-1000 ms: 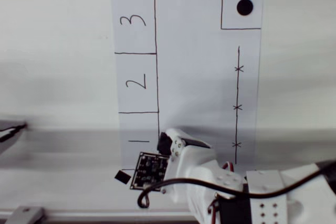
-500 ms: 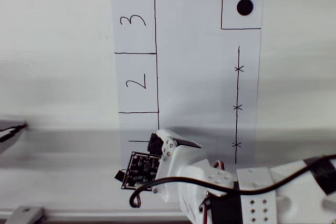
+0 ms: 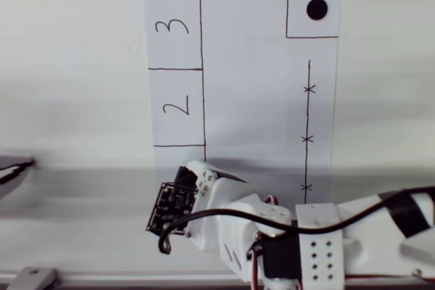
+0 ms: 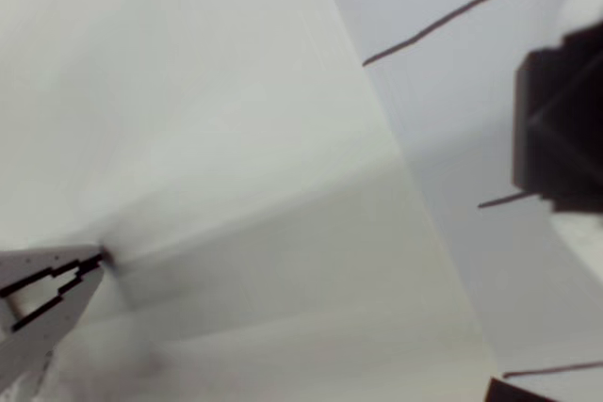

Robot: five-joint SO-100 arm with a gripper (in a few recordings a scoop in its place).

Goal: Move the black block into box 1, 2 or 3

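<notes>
The black block (image 3: 184, 176) sits at the tip of my white gripper (image 3: 187, 177), over the top part of box 1 (image 3: 162, 157), the lowest drawn rectangle on the paper's left column. My arm and the wrist camera board cover most of that box and its label. In the wrist view the black block (image 4: 556, 129) is at the right edge, held between my white fingers (image 4: 582, 244). It hangs close above the paper, beside a short pen dash (image 4: 504, 200). The gripper is shut on the block.
Boxes 2 (image 3: 177, 106) and 3 (image 3: 173, 27) lie farther up the same column. A flat black dot (image 3: 317, 9) sits in a drawn corner at the upper right, above a line with x marks (image 3: 308, 134). A grey object (image 3: 13, 168) pokes in from the left edge.
My gripper has carried the black block leftward and slightly up, from box 1's right border to over the box. The arm now hides the "1" dash.
</notes>
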